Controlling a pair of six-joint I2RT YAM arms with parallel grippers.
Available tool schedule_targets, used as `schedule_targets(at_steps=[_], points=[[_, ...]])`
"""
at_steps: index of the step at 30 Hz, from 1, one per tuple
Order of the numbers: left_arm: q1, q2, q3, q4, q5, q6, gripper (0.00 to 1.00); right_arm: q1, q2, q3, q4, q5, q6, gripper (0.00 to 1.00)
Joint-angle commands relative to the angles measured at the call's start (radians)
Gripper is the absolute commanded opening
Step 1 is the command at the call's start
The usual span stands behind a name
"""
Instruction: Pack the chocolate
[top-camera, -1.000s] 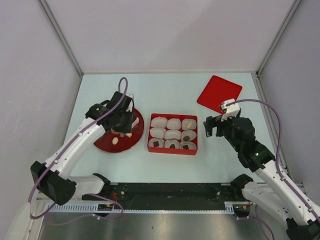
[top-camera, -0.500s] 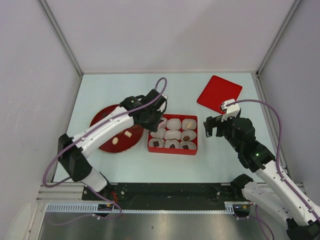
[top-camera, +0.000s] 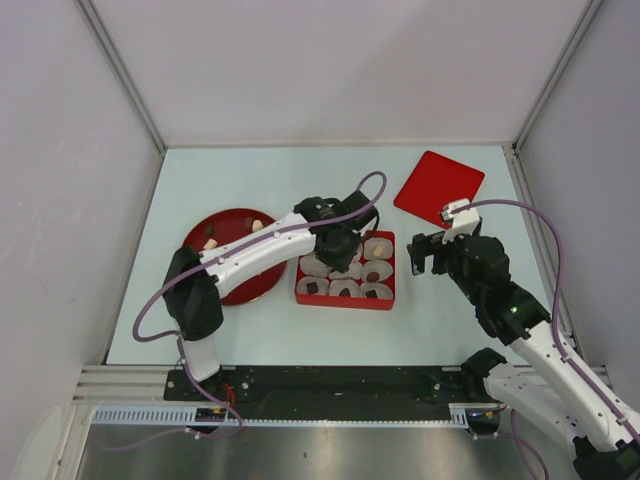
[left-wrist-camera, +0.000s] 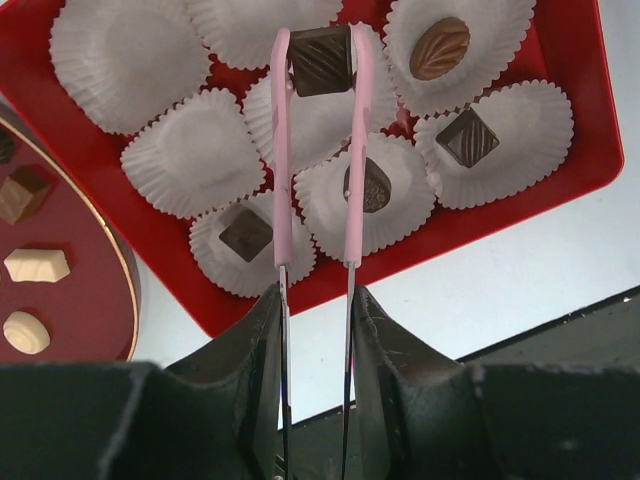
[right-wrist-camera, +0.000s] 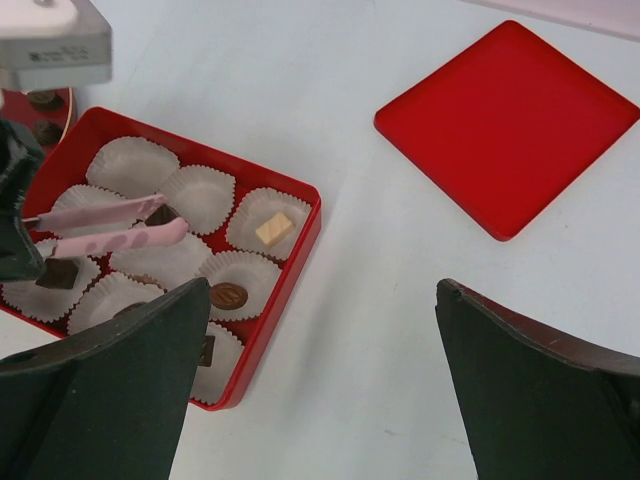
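**Inspection: One Chocolate Held in Tongs Over the Box, Right Arm Idle**

Left arm: the left pincer (left-wrist-camera: 315, 305) is narrowed on the metal shanks of the pink-tipped tongs (left-wrist-camera: 282, 150) and holds them firmly. The tong tips pinch a dark chocolate square (left-wrist-camera: 321, 60). This piece sits over the middle of the red box (top-camera: 345, 302), above the white paper cups (left-wrist-camera: 125, 60). Whether it touches a cup cannot be told.

Box contents: nine cups in three rows of three.
- Near row, as seen from the top camera: a dark piece in each of the three cups.
- Middle row, right cup: a brown almond-shaped piece (left-wrist-camera: 440, 47).
- Far row, right cup: a cream cube (right-wrist-camera: 272, 229).
- Remaining cups, where visible, show only paper.

Supply: the round red plate (top-camera: 215, 225) lies to the left of the box, just beside it. It carries loose chocolates, among them a brown cube (left-wrist-camera: 25, 190) and two cream pieces.

Right arm: the right pincer (right-wrist-camera: 320, 370) stands wide apart with nothing between its jaws. It hovers over the pale surface (top-camera: 250, 180), just right of the box.

Other: a flat red square piece (right-wrist-camera: 510, 125) lies at the far right, apart from the box.
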Motion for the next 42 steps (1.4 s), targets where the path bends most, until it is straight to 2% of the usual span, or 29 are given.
schedule_targets(at_steps=[1,28,37,42], points=[[-0.028,0.027,0.076,-0.024,-0.034,0.013,0.13,0.002,-0.006,0.002,0.035,0.016,-0.006,1.0],[-0.043,0.061,-0.019,-0.044,-0.042,-0.04,0.17,0.005,0.006,-0.001,0.037,0.009,-0.002,1.0],[-0.045,0.081,-0.031,-0.013,-0.059,-0.049,0.28,0.007,0.005,-0.004,0.032,0.011,-0.001,1.0],[-0.043,0.061,-0.031,-0.003,-0.066,-0.058,0.37,0.007,0.002,-0.004,0.034,0.009,-0.002,1.0]])
